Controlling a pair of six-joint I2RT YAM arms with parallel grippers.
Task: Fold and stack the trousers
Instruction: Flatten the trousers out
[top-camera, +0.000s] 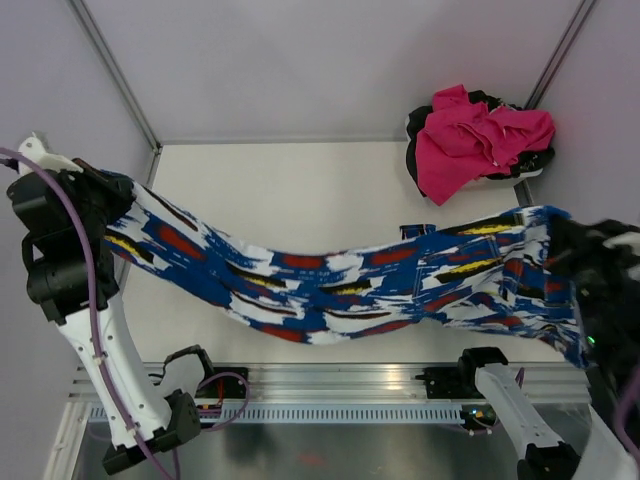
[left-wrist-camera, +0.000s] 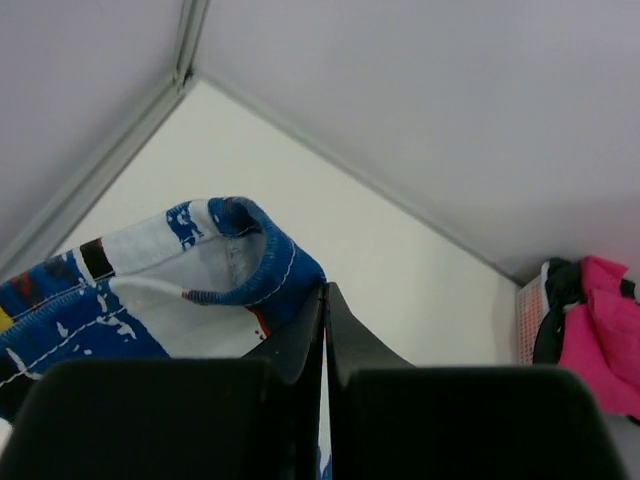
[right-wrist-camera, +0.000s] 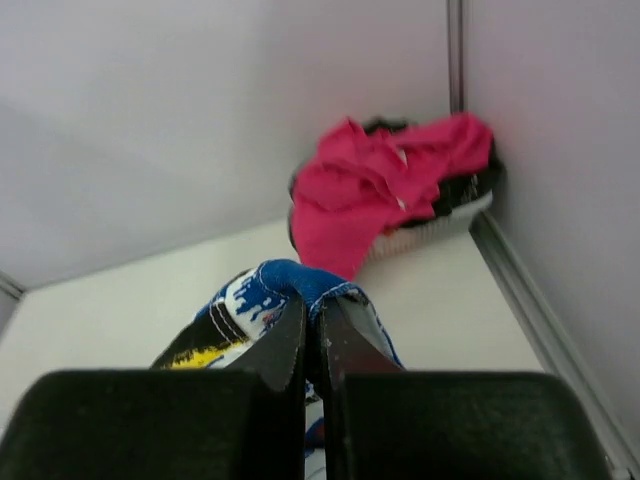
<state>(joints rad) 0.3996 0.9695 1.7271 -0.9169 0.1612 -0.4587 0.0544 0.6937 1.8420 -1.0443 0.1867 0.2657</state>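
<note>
Trousers (top-camera: 330, 280) stretched across desk (top-camera: 300, 190). Left pincer (left-wrist-camera: 325, 295) clamped on 1 end, right pincer (right-wrist-camera: 312, 308) on other (pinched cloth hidden between fingers (left-wrist-camera: 292, 345)).

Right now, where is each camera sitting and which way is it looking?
Top external: high above and behind the arms, looking down on the table and the stretched trousers; both arms show.
Left wrist: on the left arm, looking along the left gripper, shut on the trousers, toward the far wall; its fingers show.
Right wrist: on the right arm, looking past the right gripper, also pinching the trousers, toward the back corner; its fingers show.
Shared: all three see the pink clothes pile.
</note>
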